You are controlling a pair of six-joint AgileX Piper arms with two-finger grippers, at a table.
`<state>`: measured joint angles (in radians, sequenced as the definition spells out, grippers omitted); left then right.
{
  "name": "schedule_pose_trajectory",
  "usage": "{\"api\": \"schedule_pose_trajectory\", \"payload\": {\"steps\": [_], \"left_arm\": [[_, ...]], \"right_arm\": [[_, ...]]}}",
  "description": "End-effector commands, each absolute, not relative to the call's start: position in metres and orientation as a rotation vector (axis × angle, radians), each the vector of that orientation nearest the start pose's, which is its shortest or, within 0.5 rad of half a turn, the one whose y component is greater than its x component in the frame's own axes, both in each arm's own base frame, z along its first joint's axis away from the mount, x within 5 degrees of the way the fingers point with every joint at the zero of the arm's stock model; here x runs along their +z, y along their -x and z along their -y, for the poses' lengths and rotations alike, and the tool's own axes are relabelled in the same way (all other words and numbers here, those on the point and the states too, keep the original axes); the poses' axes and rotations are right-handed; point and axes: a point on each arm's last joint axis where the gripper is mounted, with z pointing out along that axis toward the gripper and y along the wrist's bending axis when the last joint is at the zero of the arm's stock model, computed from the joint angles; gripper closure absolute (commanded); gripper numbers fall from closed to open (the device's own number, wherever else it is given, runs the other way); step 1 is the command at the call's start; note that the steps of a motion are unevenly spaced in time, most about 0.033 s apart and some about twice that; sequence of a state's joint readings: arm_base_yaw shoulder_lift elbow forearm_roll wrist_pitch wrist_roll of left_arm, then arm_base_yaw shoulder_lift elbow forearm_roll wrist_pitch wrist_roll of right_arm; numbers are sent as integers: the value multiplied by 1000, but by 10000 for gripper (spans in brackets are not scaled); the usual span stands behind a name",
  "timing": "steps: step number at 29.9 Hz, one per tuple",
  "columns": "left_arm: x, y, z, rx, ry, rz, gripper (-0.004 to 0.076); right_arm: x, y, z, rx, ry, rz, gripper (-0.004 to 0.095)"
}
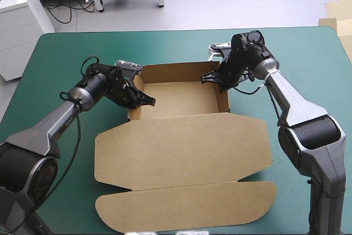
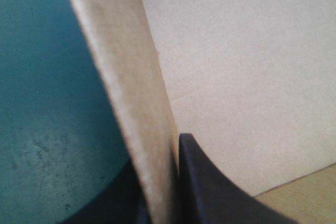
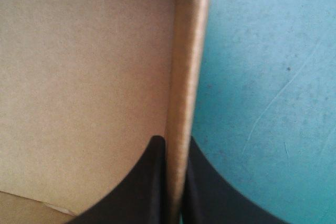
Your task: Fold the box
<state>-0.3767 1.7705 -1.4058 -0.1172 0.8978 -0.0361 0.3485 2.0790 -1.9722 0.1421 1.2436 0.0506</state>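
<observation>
The brown box (image 1: pixel 181 108) lies in the middle of the teal-green surface (image 1: pixel 66 53) as an open tray with its walls raised. It sits toward the far side. Its lid (image 1: pixel 181 147) is spread flat toward the near edge and ends in a long rounded flap (image 1: pixel 187 207).

The left gripper (image 1: pixel 144 98) reaches in from the left and is closed on the tray's left wall (image 1: pixel 137 81) near its near end. In the left wrist view the wall's edge (image 2: pixel 131 77) rises between the two black fingers (image 2: pixel 210 192). One finger is inside the tray against the pale board and the other is outside over the cover.

The right gripper (image 1: pixel 213 78) comes down over the far right corner and pinches the right wall (image 1: pixel 223 100). The right wrist view shows that wall (image 3: pixel 186 77) standing upright between the gripper (image 3: pixel 176 195) fingers, with the tray floor (image 3: pixel 84 87) on one side and bare cover on the other.

Both walls look upright, though the high view is too distant to show whether their flaps are fully tucked.

A piece of more board (image 1: pixel 338 12) shows just beyond the surface's far right corner.
</observation>
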Motion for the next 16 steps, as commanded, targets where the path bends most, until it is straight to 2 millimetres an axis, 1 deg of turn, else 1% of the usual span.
{"api": "schedule_pose_trajectory", "payload": {"steps": [1, 2, 3, 6, 7, 8, 9, 10, 11, 12, 16], "left_arm": [[280, -341, 153, -293, -516, -2660, 708], [279, -342, 153, -292, -516, -2662, 676], [279, -342, 153, -295, -516, -2664, 642], [278, -342, 153, -294, -516, -2668, 472], [278, -342, 153, -297, -515, -2668, 392], [278, -342, 153, -297, -515, -2668, 342], [278, -342, 153, -297, -515, -2668, 286], [279, -342, 153, -299, -514, -2669, 240], [279, -342, 153, -300, -511, -2669, 206], [279, -341, 153, -303, -505, -2671, 185], [280, -340, 153, -303, -507, -2674, 178]], "right_arm": [[314, -408, -170, 356, 486, -2736, 817], [314, -408, -170, 350, 487, -2735, 767], [314, -408, -170, 348, 489, -2735, 689], [314, -408, -170, 350, 493, -2734, 406], [314, -408, -170, 350, 493, -2734, 308], [314, -408, -170, 351, 486, -2736, 224], [314, -408, -170, 356, 473, -2739, 172], [314, -408, -170, 361, 461, -2742, 129], [314, -408, -170, 364, 461, -2742, 110], [314, -408, -171, 367, 460, -2742, 113], [317, -407, -172, 404, 456, -2737, 127]]}}
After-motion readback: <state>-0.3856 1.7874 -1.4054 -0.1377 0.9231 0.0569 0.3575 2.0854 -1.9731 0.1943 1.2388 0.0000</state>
